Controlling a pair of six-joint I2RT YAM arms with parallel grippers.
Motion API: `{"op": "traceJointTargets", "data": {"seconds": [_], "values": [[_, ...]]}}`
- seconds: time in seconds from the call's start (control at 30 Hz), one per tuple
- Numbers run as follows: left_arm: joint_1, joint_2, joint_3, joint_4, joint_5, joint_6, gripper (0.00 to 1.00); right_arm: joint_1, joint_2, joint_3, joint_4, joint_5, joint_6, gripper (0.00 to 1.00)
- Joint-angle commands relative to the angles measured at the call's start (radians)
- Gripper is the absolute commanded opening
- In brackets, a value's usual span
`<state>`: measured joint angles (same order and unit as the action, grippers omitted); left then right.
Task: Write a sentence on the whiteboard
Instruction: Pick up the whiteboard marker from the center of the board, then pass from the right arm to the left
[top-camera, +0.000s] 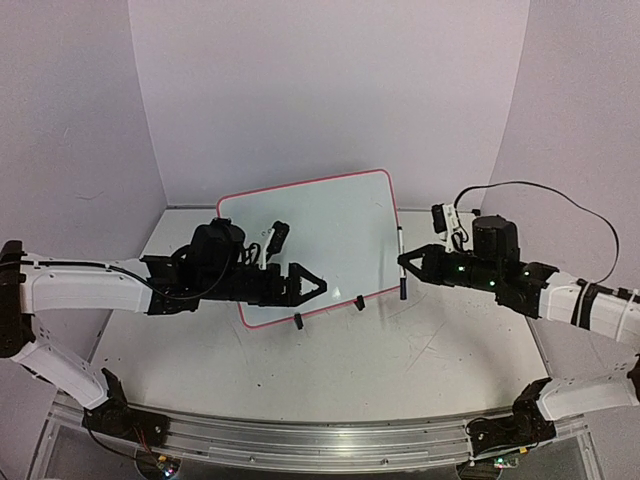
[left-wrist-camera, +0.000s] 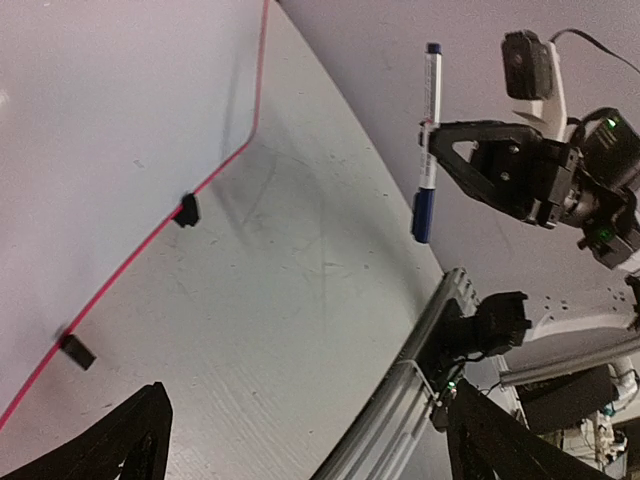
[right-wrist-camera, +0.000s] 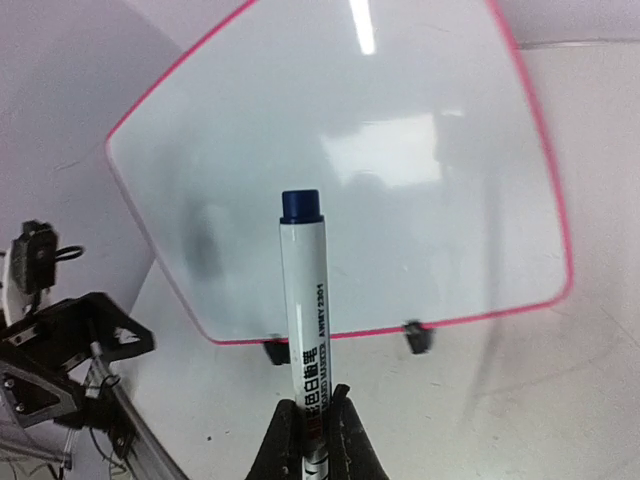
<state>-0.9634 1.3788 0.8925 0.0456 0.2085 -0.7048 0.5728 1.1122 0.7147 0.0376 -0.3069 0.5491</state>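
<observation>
Left arm (top-camera: 215, 265) covers whiteboard (top-camera: 340, 225) edge; right pincer (right-wrist-camera: 312, 410) hides marker (right-wrist-camera: 303, 290) base.

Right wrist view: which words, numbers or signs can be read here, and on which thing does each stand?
"2301": printed along the barrel of the marker.
Capital letters before it, perhaps "ANMY": too blurred to be sure.
Chinese characters lower on the barrel: too small to read.
The whiteboard: no writing visible.
</observation>
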Motion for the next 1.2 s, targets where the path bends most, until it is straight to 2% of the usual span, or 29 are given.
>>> {"op": "traceJointTargets", "data": {"seconds": [0.0,0.2,0.33,0.5,0.7,0.83,0.97,1.13,1.17], "values": [[-0.008,0.006,-0.024,0.266,0.184,0.018,0.98,0.087,0.094,0.073,0.331,-0.211,-0.067,0.00],[-0.006,0.024,-0.065,0.352,0.176,-0.059,0.94,0.193,0.169,0.127,0.494,-0.201,0.014,0.00],[-0.006,0.023,-0.073,0.364,0.178,-0.065,0.90,0.235,0.195,0.160,0.519,-0.192,0.031,0.00],[-0.009,0.060,-0.055,0.418,0.266,-0.071,0.84,0.285,0.248,0.202,0.545,-0.151,0.044,0.00],[-0.009,0.041,-0.061,0.509,0.262,-0.083,0.78,0.309,0.296,0.224,0.599,-0.141,0.077,0.00],[-0.009,0.058,-0.058,0.526,0.263,-0.094,0.66,0.319,0.310,0.229,0.621,-0.138,0.092,0.00],[-0.009,0.073,-0.059,0.545,0.266,-0.101,0.61,0.327,0.316,0.225,0.643,-0.124,0.108,0.00],[-0.009,0.061,-0.070,0.566,0.246,-0.092,0.38,0.337,0.325,0.217,0.667,-0.117,0.139,0.00],[-0.009,0.048,-0.077,0.566,0.232,-0.082,0.27,0.338,0.322,0.213,0.667,-0.120,0.142,0.00]]}}
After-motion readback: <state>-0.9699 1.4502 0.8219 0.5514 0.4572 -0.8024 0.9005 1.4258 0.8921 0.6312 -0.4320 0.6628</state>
